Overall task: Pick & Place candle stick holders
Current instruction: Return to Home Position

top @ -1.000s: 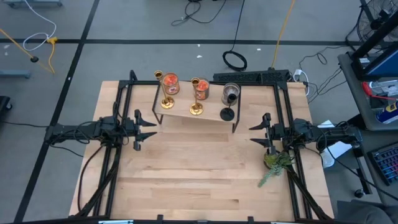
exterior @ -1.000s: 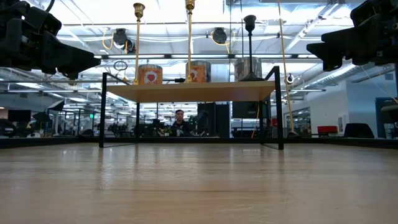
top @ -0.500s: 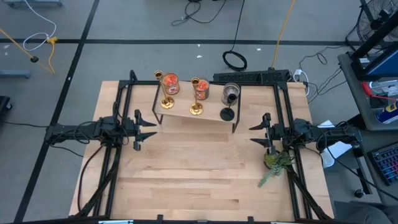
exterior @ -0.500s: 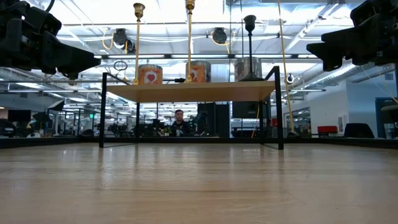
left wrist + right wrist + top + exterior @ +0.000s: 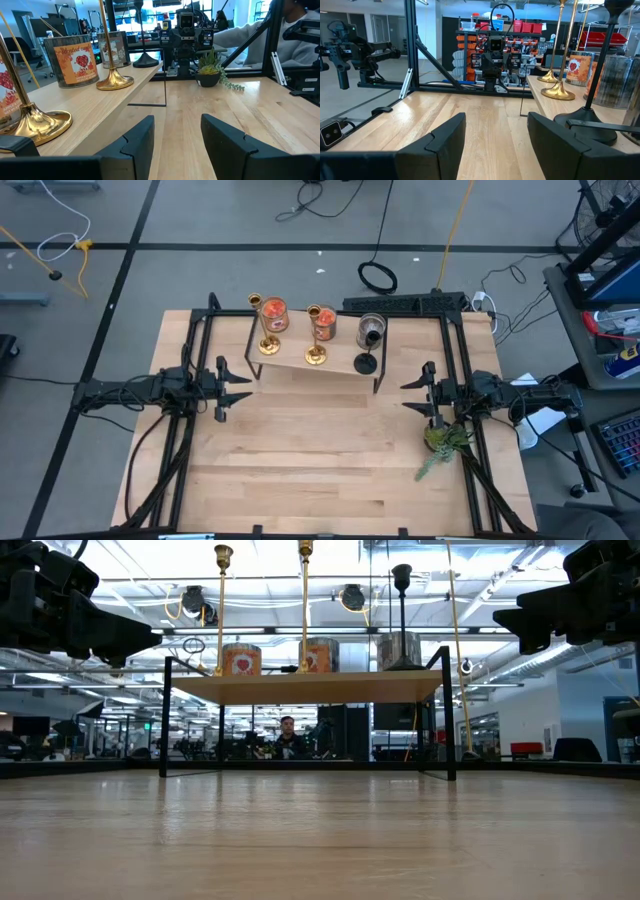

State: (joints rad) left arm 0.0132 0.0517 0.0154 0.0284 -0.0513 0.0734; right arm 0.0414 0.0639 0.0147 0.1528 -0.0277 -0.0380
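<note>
Left brass-gold slim-stemmed holder, middle brass-gold slim-stemmed holder and black slim-stemmed holder stand upright on wood-topped black-framed shelf. Left hand and right hand hover over pale wooden worktop, both released, empty. Holders likely stiff, slick, tip-prone: pinch stem low.

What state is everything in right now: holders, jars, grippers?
Left gold holder: upright on the shelf.
Right gold holder: upright on the shelf.
Black holder: upright on the shelf.
Left orange jar: upright on the shelf.
Right orange jar: upright on the shelf.
Grey jar: upright on the shelf.
Left gripper: open, empty, above the table.
Right gripper: open, empty, above the table.
Plant: upright on the table.
</note>
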